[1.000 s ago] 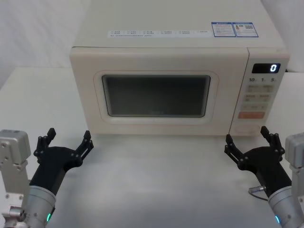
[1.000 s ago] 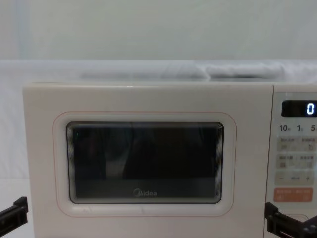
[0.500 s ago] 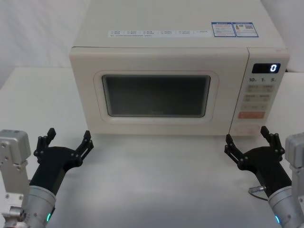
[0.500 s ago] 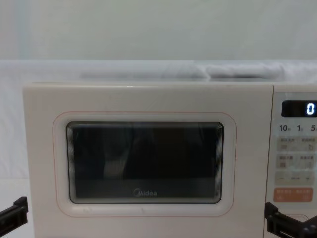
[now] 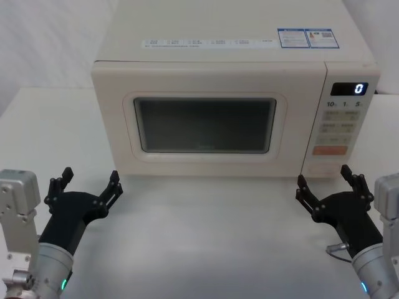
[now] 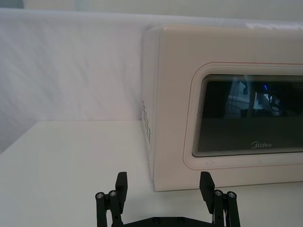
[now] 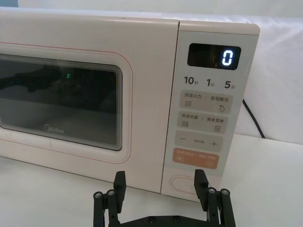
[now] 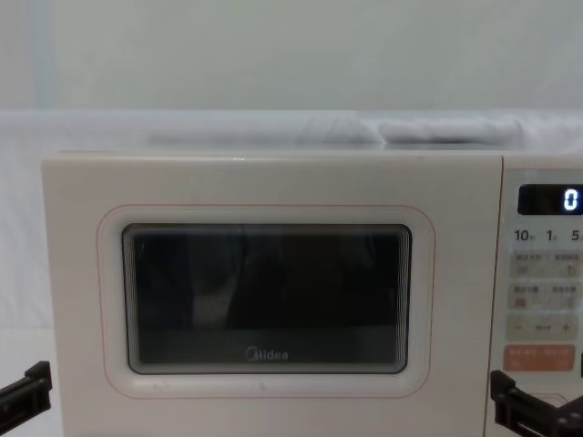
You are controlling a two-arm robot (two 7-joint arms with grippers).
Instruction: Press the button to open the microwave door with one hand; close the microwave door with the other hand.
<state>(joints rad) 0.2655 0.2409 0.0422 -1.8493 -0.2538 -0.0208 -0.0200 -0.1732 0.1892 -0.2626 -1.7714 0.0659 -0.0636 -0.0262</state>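
The cream microwave stands at the back of the table with its door [image 5: 206,124] shut; the dark window and Midea logo face me [image 8: 267,299]. The pill-shaped button [image 7: 182,182] sits at the bottom of the control panel, under the orange key [image 7: 196,158], and also shows in the head view [image 5: 322,169]. My left gripper [image 5: 87,182] hovers open over the table in front of the door's lower left corner [image 6: 164,184]. My right gripper [image 5: 324,180] is open just in front of the panel, its fingers either side of the button [image 7: 160,182] and not touching it.
The display [image 5: 349,89] reads 0. A dark cable [image 7: 252,118] runs down behind the microwave on the right, and a small grey cable plug sticks out from my right wrist.
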